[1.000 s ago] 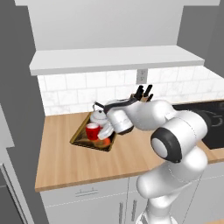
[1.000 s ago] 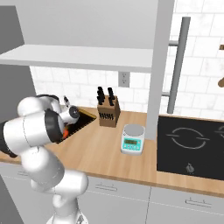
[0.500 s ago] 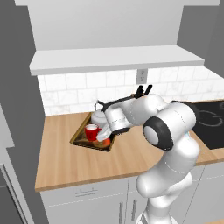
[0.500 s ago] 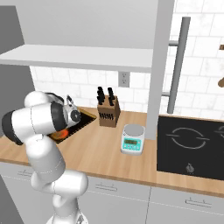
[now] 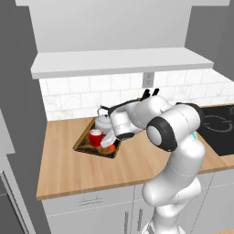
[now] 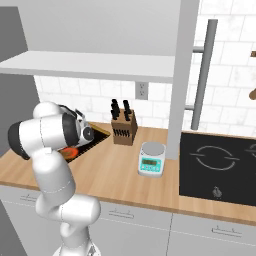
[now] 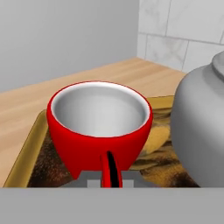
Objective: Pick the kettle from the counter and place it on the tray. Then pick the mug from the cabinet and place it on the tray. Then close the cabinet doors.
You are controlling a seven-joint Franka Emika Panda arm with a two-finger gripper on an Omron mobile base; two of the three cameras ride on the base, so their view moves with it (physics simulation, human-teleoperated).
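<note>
In the hand view the red mug [image 7: 99,127] is very close, upright on the dark, gold-patterned tray [image 7: 26,144], its handle pointing at the camera. My gripper [image 7: 109,181] is shut on that handle. The silver kettle [image 7: 202,122] stands right beside the mug on the same tray. From the left base view, the mug [image 5: 95,137] and kettle [image 5: 104,122] sit on the tray [image 5: 83,146], on the wooden counter [image 5: 68,169], with my gripper [image 5: 106,139] at the mug's right side. The cabinet [image 5: 119,61] above stands open, its door [image 6: 184,75] swung out edge-on.
A knife block [image 6: 123,131] stands against the tiled wall right of the tray. A small kitchen scale [image 6: 151,159] sits on the counter beside the black cooktop [image 6: 220,165]. The door's long bar handle [image 6: 202,75] hangs over the counter near the cooktop.
The arm's elbow has swung left and upward. The mug and kettle stay where they were on the tray, and the gripper remains at the mug.
</note>
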